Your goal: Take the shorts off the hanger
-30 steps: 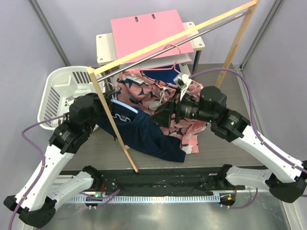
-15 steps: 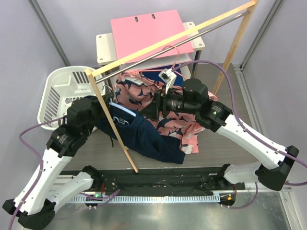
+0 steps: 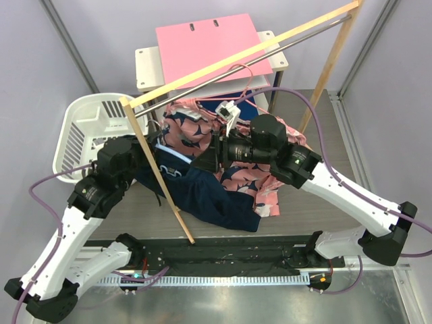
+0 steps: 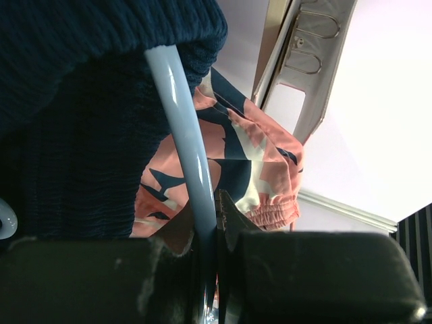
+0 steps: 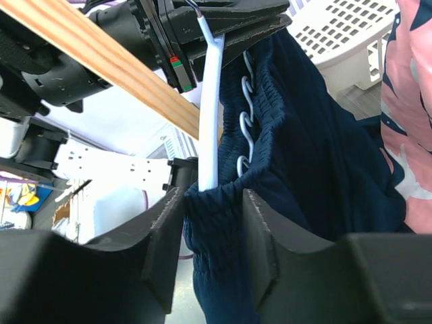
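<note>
Bright and even in top view, lit from above; faint soft shadows under arms on table (image 3: 297, 216). Glare on steel strip (image 3: 202, 304) at near edge; slight bend at corners. In left wrist view: upper right blown out white, navy shorts (image 4: 67, 135) nearly black, highlight streak along hanger (image 4: 185, 135), left fingers (image 4: 324, 277) blurred. In right wrist view: right fingers (image 5: 260, 236) soft, bkgd bright, shorts fairly sharp.
</note>
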Robot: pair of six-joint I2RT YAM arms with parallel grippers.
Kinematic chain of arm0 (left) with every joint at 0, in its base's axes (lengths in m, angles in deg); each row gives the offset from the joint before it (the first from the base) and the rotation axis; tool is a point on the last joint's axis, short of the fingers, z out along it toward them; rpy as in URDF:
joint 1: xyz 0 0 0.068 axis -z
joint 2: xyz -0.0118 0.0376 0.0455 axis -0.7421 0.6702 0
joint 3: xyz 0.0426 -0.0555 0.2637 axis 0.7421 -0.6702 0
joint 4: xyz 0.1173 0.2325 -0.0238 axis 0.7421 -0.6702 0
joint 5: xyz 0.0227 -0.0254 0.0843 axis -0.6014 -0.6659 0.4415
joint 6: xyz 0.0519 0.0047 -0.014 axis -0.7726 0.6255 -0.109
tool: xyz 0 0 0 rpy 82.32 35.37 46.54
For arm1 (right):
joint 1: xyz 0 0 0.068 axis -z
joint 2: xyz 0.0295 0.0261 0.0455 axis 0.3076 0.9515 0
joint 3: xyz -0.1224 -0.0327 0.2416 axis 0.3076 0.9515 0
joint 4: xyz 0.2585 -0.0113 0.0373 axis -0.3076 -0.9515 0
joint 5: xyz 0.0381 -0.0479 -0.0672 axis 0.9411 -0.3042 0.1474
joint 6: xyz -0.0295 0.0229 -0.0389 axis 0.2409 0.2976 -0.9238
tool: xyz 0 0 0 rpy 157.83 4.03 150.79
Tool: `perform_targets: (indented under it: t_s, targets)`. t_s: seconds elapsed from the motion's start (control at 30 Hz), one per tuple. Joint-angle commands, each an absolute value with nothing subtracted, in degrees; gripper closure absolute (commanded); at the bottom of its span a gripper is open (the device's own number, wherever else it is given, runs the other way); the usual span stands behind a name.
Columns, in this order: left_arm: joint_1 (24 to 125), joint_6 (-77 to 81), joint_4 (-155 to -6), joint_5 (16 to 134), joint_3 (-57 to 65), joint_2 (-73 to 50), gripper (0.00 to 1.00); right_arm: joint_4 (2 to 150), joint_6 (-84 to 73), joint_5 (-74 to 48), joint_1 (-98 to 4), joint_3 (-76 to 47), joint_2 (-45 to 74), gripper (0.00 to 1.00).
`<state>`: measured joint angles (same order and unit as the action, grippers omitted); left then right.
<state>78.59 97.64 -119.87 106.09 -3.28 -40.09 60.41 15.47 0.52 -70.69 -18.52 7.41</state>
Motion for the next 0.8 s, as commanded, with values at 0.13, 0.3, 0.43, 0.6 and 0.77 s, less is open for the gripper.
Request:
perform_targets:
  t_s: [0.13,0.3,0.43,0.6,0.77]
  targets:
    - [78.68,97.72,-115.66,106.40,-1.46,-40.14,1.00,62.65,15.43,-0.20,-71.09,-21.72,8.21,0.72]
    - [78.68,97.63,-115.22,107.10,-1.46,-40.14,1.00,62.12,15.08,-0.54,-71.09,-21.11,7.33,0.90]
    - [78.68,97.72,-115.22,107.54,-1.46,-39.96,1.00,62.29,14.11,-1.77,-71.09,-19.18,5.05,0.99]
    - [78.68,98.94,-113.47,110.08,-2.33,-40.49,1.00,61.86,14.46,-0.03,-71.17,-16.02,3.02,0.99]
    - [78.68,98.77,-109.69,112.38,-2.78,-40.58,1.00,60.80,14.46,-0.81,-71.09,-11.53,-1.54,0.99]
